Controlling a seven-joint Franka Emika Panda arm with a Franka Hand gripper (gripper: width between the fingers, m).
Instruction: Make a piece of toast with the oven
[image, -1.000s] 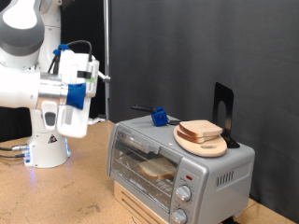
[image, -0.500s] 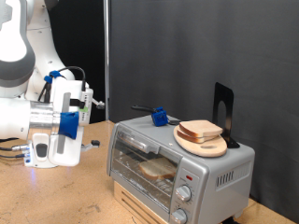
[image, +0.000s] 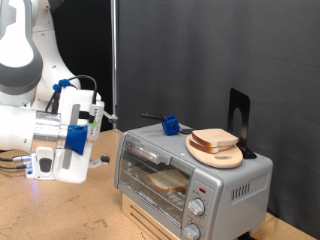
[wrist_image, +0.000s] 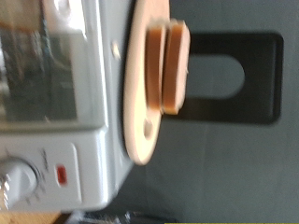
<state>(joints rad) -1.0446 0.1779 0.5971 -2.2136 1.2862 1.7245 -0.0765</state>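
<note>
The jaws are apart, though the gripper is side-on in the exterior view, fingers small, and the wrist view shows no fingers at all. Nothing visible between them.

Gripper hangs off to the exterior view's left of the oven, at about roof height, apart from it. Wrist cam looks across at the oven's knob end.

Toast sits inside on the rack, seen through the glass; door looks closed. Two more slices are on the wooden plate on the oven roof, with a black stand behind it and a blue object near it.

Risks, my read:
- Plate rests on the roof in the wrist view. Any bump to the oven body could slide it off.
- Approach at roof height could clip the blue object.
- Knobs are small and close together; easy to slip or turn the wrong one.
</note>
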